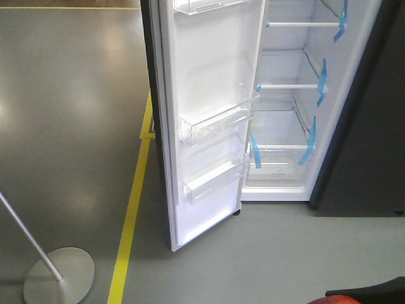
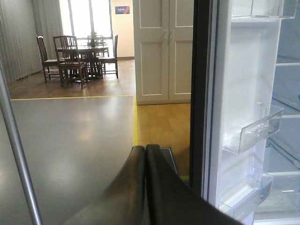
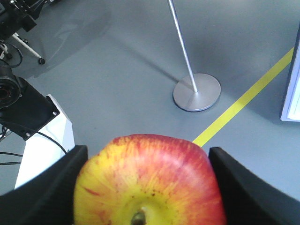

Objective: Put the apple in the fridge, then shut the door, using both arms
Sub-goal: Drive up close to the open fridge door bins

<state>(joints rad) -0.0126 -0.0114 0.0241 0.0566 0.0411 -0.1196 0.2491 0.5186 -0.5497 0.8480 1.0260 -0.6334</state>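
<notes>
Grey floor [image 3: 131,75] lies below the right hand [image 3: 147,185] clamping the apple [image 3: 150,171].

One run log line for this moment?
right gripper: shut on apple | left gripper: shut, empty | door: open | fridge: apple not inside

Red-yellow apple [image 3: 147,180] between jaws, fridge [image 1: 288,66] door [image 1: 209,88] open

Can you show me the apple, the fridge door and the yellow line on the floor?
apple [image 3: 147,183]: right wrist view, its red and yellow skin.
door [image 1: 209,95]: front view, its white inner lining.
yellow line [image 1: 130,215]: front view, middle of the stripe.
</notes>
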